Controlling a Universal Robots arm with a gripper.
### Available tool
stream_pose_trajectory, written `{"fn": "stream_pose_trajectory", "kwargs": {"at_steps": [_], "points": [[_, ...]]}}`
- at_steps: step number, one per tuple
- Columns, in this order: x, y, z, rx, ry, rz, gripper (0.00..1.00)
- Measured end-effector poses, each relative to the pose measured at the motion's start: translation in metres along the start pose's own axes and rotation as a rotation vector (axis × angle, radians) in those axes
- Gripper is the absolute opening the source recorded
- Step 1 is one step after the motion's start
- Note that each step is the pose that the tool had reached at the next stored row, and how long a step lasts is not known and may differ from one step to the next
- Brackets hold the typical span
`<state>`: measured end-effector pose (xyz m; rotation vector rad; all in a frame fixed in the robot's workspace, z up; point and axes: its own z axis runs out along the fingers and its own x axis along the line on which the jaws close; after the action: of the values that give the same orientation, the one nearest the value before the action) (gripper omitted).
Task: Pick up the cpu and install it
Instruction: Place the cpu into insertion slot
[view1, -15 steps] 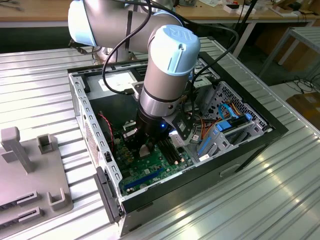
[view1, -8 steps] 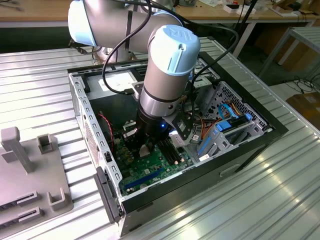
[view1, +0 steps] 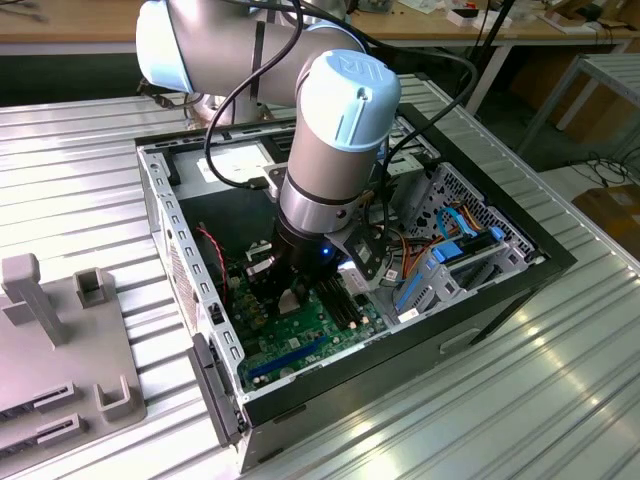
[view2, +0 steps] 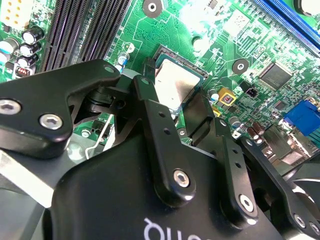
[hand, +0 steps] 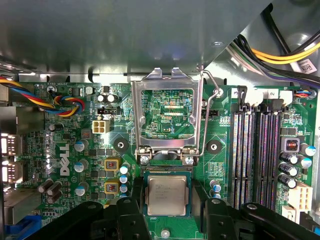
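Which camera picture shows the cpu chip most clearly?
The first wrist view: the cpu faces the camera squarely, its whole silver top visible. In the second wrist view it is seen slanted, partly covered by the end effector. In the exterior view the arm stands over the motherboard.

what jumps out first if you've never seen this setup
The big grey and blue robot arm reaching down into an open computer case on the ribbed metal table grabs the eye first. In the first wrist view, the silver cpu lies in its socket on the green motherboard. The gripper is right at it, and the metal retention frame is flipped open just beyond.
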<state>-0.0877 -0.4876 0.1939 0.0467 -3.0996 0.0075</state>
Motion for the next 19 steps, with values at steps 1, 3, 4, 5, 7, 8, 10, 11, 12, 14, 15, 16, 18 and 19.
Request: {"fn": "stream_pose_trajectory", "kwargs": {"at_steps": [1, 3, 4, 5, 7, 8, 10, 11, 12, 14, 15, 16, 18, 19], "points": [[0.0, 0.0, 0.0, 0.0, 0.0, 0.0, 0.47], [0.0, 0.0, 0.0001, 0.0, 0.0, 0.0, 0.47], [0.0, 0.0, 0.0001, 0.0, 0.0, 0.0, 0.47], [0.0, 0.0, 0.0001, 0.0, 0.0, 0.0, 0.47], [0.0, 0.0, 0.0001, 0.0, 0.0, 0.0, 0.47], [0.0, 0.0, 0.0002, 0.0, 0.0, 0.0, 0.47], [0.0, 0.0, 0.0002, 0.0, 0.0, 0.0, 0.47], [0.0, 0.0, 0.0002, 0.0001, 0.0, 0.0, 0.47], [0.0, 0.0, 0.0002, 0.0001, 0.0, 0.0, 0.47], [0.0, 0.0, 0.0002, 0.0, 0.0, 0.0, 0.47], [0.0, 0.0, 0.0003, 0.0, 0.0, 0.0, 0.47], [0.0, 0.0, 0.0003, 0.0, 0.0, 0.0, 0.47], [0.0, 0.0, 0.0003, 0.0, 0.0, 0.0, 0.47], [0.0, 0.0, 0.0003, 0.0, -0.0001, 0.0, 0.47]]}}
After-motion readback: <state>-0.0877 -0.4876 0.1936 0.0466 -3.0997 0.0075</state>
